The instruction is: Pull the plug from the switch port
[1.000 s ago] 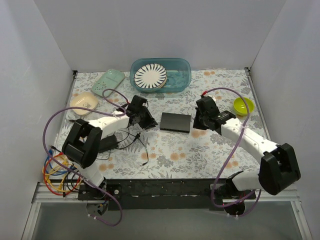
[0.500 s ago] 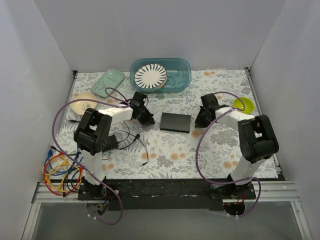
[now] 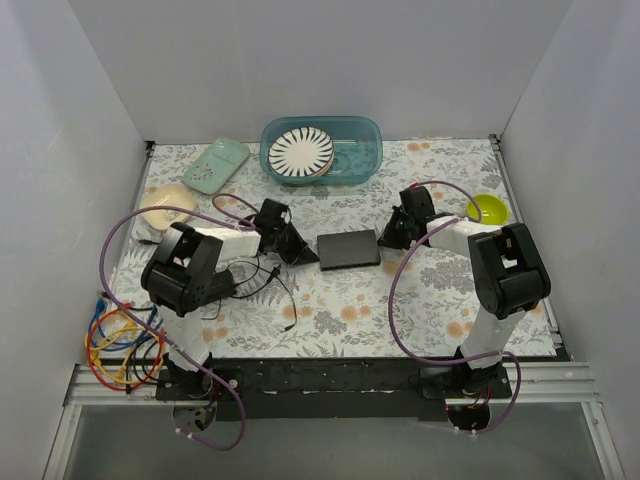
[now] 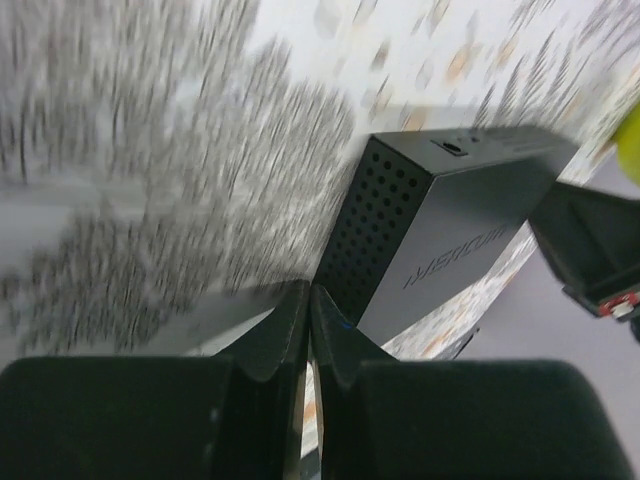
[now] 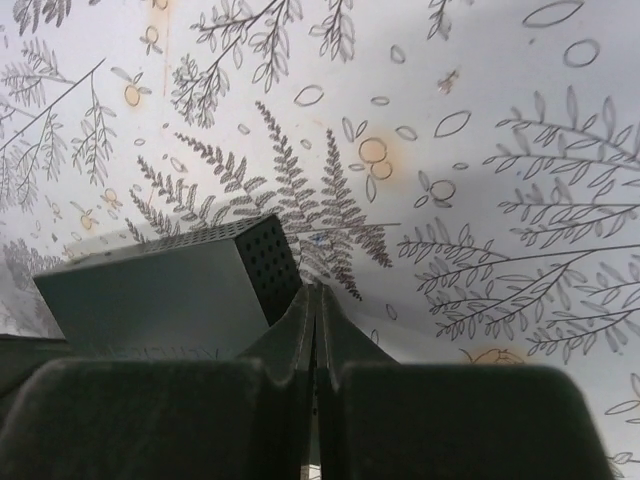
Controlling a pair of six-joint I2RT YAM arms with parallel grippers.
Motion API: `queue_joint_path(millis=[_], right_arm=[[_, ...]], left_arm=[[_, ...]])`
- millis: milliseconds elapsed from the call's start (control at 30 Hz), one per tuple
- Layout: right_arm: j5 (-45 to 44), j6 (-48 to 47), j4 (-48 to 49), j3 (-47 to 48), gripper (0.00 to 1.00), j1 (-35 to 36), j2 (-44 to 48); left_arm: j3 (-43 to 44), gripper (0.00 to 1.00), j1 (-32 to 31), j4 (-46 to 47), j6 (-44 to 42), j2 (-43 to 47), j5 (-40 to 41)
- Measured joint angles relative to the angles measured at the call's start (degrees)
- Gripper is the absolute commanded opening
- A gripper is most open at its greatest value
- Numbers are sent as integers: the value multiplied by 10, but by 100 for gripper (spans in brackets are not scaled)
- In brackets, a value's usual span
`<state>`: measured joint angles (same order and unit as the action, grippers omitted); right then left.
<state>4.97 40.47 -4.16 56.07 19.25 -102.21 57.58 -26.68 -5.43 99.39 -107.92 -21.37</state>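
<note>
The black switch (image 3: 349, 250) lies flat mid-table, slightly turned. My left gripper (image 3: 298, 255) is shut, its tips at the switch's left end. In the left wrist view the shut tips (image 4: 308, 292) meet just before the switch's perforated side (image 4: 385, 225); a small slot (image 4: 452, 147) shows on its far face. My right gripper (image 3: 385, 238) is shut at the switch's right end. In the right wrist view its tips (image 5: 317, 290) sit beside the switch's perforated corner (image 5: 265, 258). Neither holds anything. The plug is hidden from me.
Thin black cables (image 3: 262, 278) trail left of the switch, one loose end (image 3: 288, 326) nearer the front. A teal bin (image 3: 365, 160) with a striped plate stands at the back. A green bowl (image 3: 486, 209), mint tray (image 3: 216, 164), beige plate (image 3: 168, 204) and coloured cables (image 3: 110, 340) ring the edges.
The left gripper has shut at the switch's left end. The right gripper has come in to its right end. The switch has turned slightly.
</note>
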Motion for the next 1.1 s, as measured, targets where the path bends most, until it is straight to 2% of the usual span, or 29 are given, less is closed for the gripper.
queue_joint_path(millis=[233,400,567,900,967,1033,1067,1100], right_arm=[[16,5,23,-84,1,40,65],[32,14,22,-151,1,63,126],[41,21,20,-192,1,83,167],[44,13,6,-189,1,92,169],[42,8,-9,-183,1,88,168],[40,-2,-33,-173,2,78,169],[34,-7,-46,-168,7,68,170],[23,-13,-65,-159,22,57,173]], left_arm=[[-114,5,-26,-14,3,94,-15],[-147,6,-26,-35,10,131,-6],[-146,8,-24,-60,10,143,16],[-107,13,-19,-100,5,129,50],[-103,16,-19,-107,5,129,58],[-97,24,-17,-116,5,130,71],[-95,29,-15,-122,4,133,80],[-93,37,-13,-131,2,139,91]])
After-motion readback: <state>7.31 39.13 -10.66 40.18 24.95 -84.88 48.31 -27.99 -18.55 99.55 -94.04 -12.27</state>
